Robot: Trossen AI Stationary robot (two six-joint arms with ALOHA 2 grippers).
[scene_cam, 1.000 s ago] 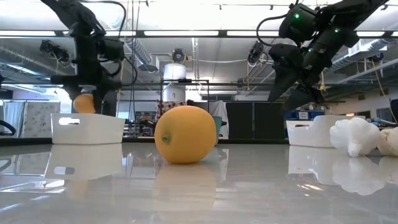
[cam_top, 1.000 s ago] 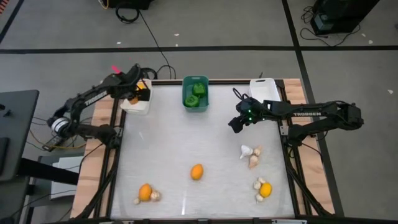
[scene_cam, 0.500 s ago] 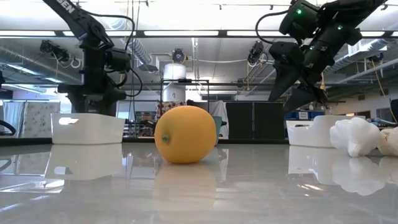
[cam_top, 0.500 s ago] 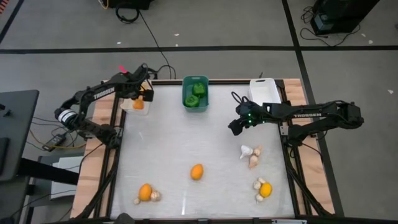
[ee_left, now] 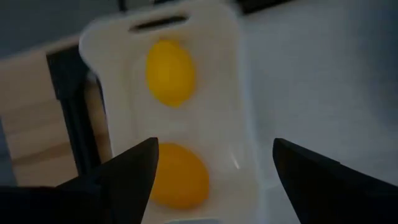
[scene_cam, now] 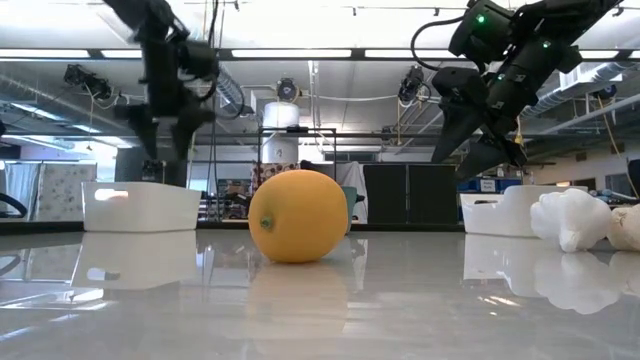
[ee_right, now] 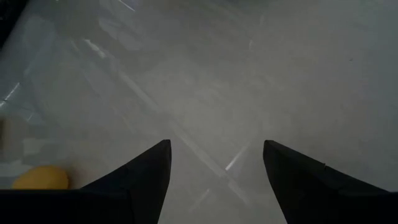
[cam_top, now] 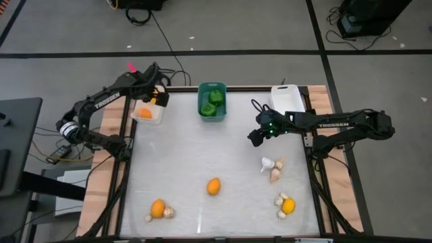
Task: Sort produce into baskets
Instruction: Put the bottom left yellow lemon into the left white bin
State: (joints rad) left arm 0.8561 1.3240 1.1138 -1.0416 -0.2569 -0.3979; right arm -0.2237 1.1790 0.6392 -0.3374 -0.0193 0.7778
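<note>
Pale and glossy, the surface [cam_top: 202, 155] carries three bins along its far edge. Left arm reaches over the far-left white bin [cam_top: 148, 113], its tool [ee_left: 211, 165] above it with fingers apart and empty; two orange fruits [ee_left: 170, 71] lie inside. Right arm, lettered TROSSEN, stretches in from the right edge, its tool [cam_top: 254, 136] raised over bare surface, fingers apart, empty. Green bin [cam_top: 212, 101] holds peppers. Three more orange fruits [cam_top: 213, 186] and pale bulbs [cam_top: 272, 165] lie loose near the front.
</note>
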